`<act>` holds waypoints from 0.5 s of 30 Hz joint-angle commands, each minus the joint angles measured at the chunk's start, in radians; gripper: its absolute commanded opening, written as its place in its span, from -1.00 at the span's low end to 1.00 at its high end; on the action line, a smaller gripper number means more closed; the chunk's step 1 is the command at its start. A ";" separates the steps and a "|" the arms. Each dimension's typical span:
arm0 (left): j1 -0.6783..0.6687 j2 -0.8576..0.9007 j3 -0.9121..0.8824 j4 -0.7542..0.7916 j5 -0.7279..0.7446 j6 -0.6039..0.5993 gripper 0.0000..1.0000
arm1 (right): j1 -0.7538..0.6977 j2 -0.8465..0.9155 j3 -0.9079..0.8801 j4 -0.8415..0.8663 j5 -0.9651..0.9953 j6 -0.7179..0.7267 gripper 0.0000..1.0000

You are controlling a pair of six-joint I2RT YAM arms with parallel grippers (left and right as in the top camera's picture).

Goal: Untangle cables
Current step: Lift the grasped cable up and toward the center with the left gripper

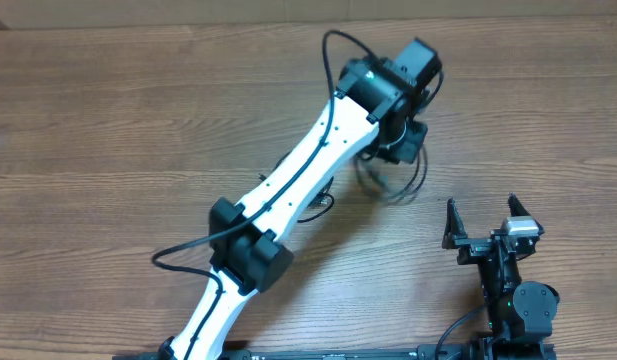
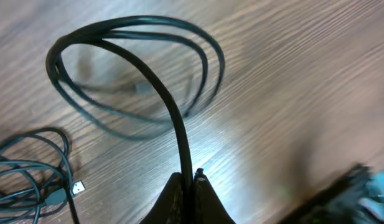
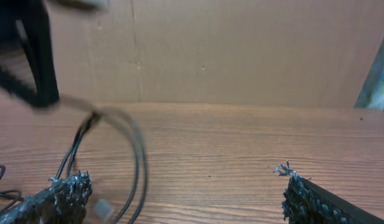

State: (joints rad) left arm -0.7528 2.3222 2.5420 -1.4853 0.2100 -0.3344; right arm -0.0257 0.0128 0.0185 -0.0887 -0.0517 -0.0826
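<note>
A wood-grain table (image 1: pixel 108 120); a plain brown board (image 3: pixel 241 50) stands along its edge

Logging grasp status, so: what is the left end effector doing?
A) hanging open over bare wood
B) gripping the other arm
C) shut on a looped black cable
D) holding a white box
C: the left end effector is pinched shut on the looped cable, which runs into its fingertips.
</note>
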 commanded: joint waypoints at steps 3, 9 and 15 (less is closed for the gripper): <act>0.006 -0.136 0.183 -0.061 0.022 -0.041 -0.92 | -0.003 -0.010 -0.010 0.006 0.006 0.000 1.00; 0.006 -0.282 0.201 -0.148 -0.159 -0.111 -0.92 | -0.003 -0.010 -0.010 0.006 0.006 0.000 1.00; 0.006 -0.370 0.196 -0.204 -0.165 -0.134 -0.92 | -0.003 -0.010 -0.010 0.006 0.006 0.000 1.00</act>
State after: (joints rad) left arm -0.7506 1.9747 2.7281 -1.6882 0.0776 -0.4355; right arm -0.0254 0.0128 0.0185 -0.0891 -0.0513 -0.0822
